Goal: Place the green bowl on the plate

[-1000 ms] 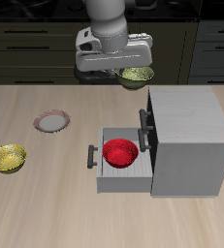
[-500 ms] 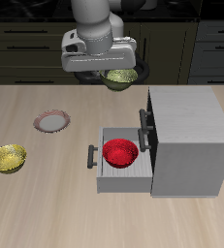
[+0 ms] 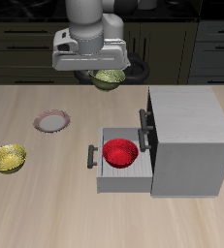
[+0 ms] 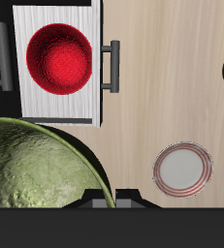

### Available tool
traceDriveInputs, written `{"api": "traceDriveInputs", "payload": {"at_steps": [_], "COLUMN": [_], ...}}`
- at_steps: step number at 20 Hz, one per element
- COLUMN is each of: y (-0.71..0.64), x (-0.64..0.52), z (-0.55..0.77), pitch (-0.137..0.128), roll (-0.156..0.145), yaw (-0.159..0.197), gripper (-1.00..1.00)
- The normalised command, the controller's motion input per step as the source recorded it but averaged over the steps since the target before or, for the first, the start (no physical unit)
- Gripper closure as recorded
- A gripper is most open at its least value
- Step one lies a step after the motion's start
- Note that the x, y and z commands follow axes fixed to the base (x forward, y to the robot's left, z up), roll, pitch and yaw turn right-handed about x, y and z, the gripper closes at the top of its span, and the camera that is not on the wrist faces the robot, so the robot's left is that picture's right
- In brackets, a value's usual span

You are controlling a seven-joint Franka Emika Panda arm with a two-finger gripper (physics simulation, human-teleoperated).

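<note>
The green bowl [image 3: 109, 77] hangs in the air above the back of the table, held by my gripper [image 3: 111, 71], which is shut on its rim. In the wrist view the bowl [image 4: 36, 170] fills much of the picture, glossy and mottled olive-green, right by the fingers. The plate [image 3: 51, 122], pale grey with a reddish-pink rim, lies flat on the table, well away from the bowl and nearer the table's front edge. It also shows in the wrist view [image 4: 183, 168].
A grey cabinet [image 3: 187, 140] stands beside the bowl, with its drawer [image 3: 111, 173] pulled open and a red bowl [image 3: 120, 152] inside. A yellow bowl [image 3: 8, 158] sits on the table in front of the plate.
My gripper has carried the green bowl sideways away from the cabinet, toward the plate's side of the table, staying at about the same height.
</note>
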Motion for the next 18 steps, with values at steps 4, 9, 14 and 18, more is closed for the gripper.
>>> {"api": "traceDriveInputs", "payload": {"at_steps": [4, 9, 14, 18], "y": [-0.16, -0.35, -0.25, -0.27], "x": [-0.19, -0.21, -0.18, -0.15], "z": [-0.01, 0.01, -0.07, -0.1], "pitch": [-0.054, -0.017, 0.001, 0.007], "roll": [-0.08, -0.076, -0.038, -0.053], "yaw": [0.105, 0.013, 0.002, -0.004], "gripper": [1.0, 1.0, 1.0, 1.0]}}
